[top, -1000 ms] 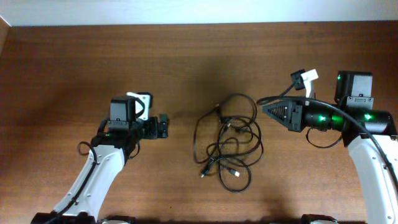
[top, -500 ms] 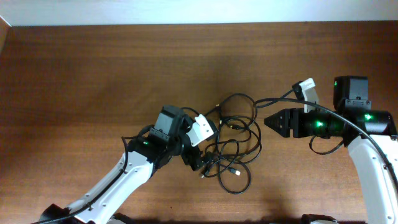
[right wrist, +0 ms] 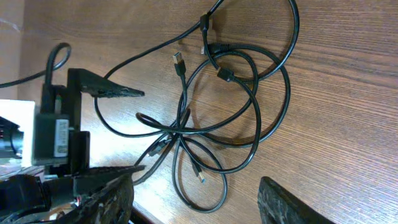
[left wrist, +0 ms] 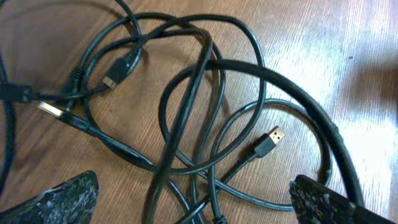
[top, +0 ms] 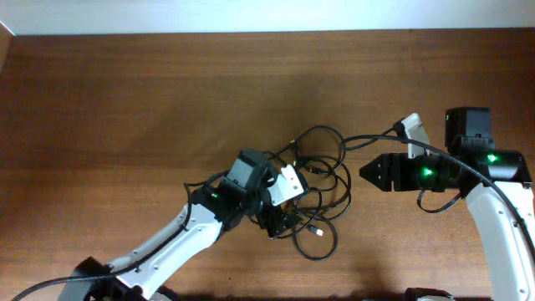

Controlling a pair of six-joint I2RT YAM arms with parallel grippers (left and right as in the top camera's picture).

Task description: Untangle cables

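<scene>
Left claw (top: pixel 282 219) released, jaws wide, over tangled thin black cables (top: pixel 322 192) on brown wooden desk (top: pixel 125 100). Left wrist view shows gold-tipped plug (left wrist: pixel 268 142) ahead of claw. Right claw (top: pixel 365 172) released, empty, cables just past tip. Second ago, left claw well apart from tangle and right clenched.

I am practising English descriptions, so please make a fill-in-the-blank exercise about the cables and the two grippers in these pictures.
All the cables are ___ in colour.
The left gripper has its jaws ___.
The right gripper holds ___.
The table is made of ___.
Missing words: black; open; nothing; wood.
</scene>
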